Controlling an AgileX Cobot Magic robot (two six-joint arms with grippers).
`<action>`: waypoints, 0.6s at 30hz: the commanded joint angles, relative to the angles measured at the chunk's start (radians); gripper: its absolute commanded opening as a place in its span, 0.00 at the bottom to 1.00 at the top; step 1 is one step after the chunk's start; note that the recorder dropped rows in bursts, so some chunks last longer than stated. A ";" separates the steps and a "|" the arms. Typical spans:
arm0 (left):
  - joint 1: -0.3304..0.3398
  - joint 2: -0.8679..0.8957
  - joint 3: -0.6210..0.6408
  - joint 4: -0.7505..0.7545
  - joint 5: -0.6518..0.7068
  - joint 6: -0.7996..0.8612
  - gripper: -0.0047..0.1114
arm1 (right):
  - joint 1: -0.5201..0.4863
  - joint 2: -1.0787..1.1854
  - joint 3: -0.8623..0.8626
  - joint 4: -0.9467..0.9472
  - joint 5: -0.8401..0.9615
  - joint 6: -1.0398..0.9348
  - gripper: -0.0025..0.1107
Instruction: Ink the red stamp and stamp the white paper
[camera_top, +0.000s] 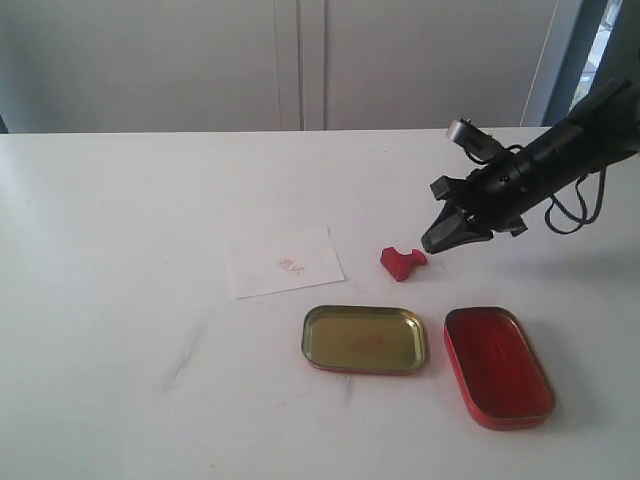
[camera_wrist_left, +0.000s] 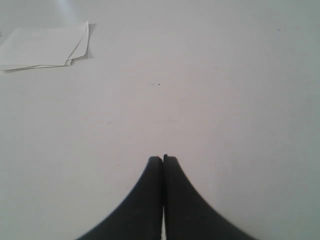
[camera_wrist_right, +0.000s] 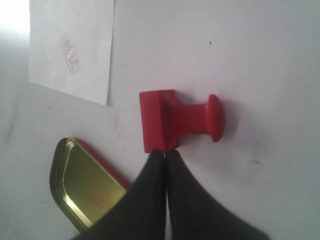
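The red stamp (camera_top: 401, 262) (camera_wrist_right: 177, 120) lies on its side on the white table, knob end away from the paper. The white paper (camera_top: 284, 262) (camera_wrist_right: 72, 47) lies flat to its left and bears a small red imprint. My right gripper (camera_top: 430, 246) (camera_wrist_right: 165, 152) hovers just right of the stamp, fingers pressed together with nothing between them, tips at the stamp's edge. My left gripper (camera_wrist_left: 163, 158) is shut and empty over bare table; it does not show in the exterior view.
The gold-coloured tin half (camera_top: 365, 339) (camera_wrist_right: 82, 187) lies in front of the stamp, the red tin half (camera_top: 497, 366) to its right. A small stack of white sheets (camera_wrist_left: 45, 46) lies far from the left gripper.
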 joint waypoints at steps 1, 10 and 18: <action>0.001 -0.004 0.007 -0.004 0.010 0.000 0.04 | -0.006 -0.012 -0.002 -0.013 0.027 0.029 0.02; 0.001 -0.004 0.007 -0.004 0.010 0.000 0.04 | -0.006 -0.050 0.002 -0.097 0.039 0.119 0.02; 0.001 -0.004 0.007 -0.004 0.010 0.000 0.04 | -0.006 -0.110 0.002 -0.215 0.035 0.243 0.02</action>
